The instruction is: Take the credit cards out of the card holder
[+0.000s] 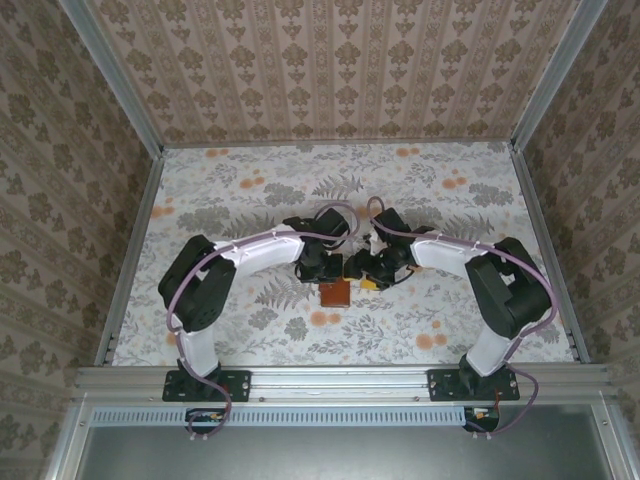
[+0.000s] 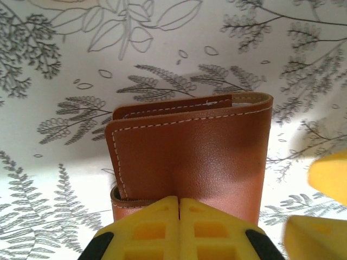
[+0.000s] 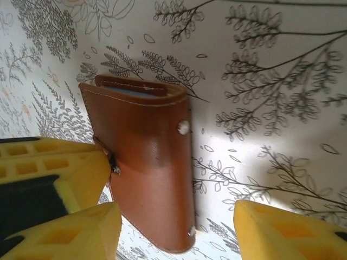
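Where the two arms bend inward from their bases and meet over the middle of the floral surface (image 1: pixel 250 190), the card holder (image 1: pixel 335 293) sits just near of their wrists, folded shut. The left end effector (image 1: pixel 322 268) reaches in from the left with its forearm nearly level. In the left wrist view its yellow fingers (image 2: pixel 152 227) are pressed together on the near edge of the card holder (image 2: pixel 190 157), clamping the leather. The right end effector (image 1: pixel 365 268) comes in from the right. In the right wrist view its fingers (image 3: pixel 282 233) stand apart, with the near end of the card holder (image 3: pixel 146 162) between them, not gripped. Two metal snap studs (image 3: pixel 183 127) show on the leather. A grey-blue strip (image 3: pixel 130 92) shows at the far opening; I cannot tell whether it is card or lining.
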Motion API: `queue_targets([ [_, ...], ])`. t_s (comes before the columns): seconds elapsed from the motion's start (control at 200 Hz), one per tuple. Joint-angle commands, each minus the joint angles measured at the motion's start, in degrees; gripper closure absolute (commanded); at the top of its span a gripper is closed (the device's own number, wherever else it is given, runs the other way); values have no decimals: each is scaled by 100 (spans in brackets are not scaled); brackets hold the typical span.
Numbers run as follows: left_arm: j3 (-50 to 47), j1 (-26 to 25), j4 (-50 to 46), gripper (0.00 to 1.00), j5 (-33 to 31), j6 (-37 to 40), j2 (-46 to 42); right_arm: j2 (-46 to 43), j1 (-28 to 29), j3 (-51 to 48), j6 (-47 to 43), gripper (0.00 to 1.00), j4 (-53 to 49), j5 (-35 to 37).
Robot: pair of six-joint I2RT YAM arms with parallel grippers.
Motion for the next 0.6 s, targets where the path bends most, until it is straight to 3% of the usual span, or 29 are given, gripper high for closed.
queue_targets([
  [0.0, -169, 32, 305, 95, 319, 114, -280, 201, 62, 144, 89, 43, 160, -151],
  [0.275, -591, 225, 799, 95, 623, -5, -635, 483, 137, 344, 43, 51, -35, 41],
  [0.43, -608, 273, 301, 94, 355, 127, -783, 499, 137, 449, -107, 53, -360, 377],
  [0.595, -935, 395, 221, 78, 287, 186, -981, 382, 137, 526, -231, 53, -626, 628],
])
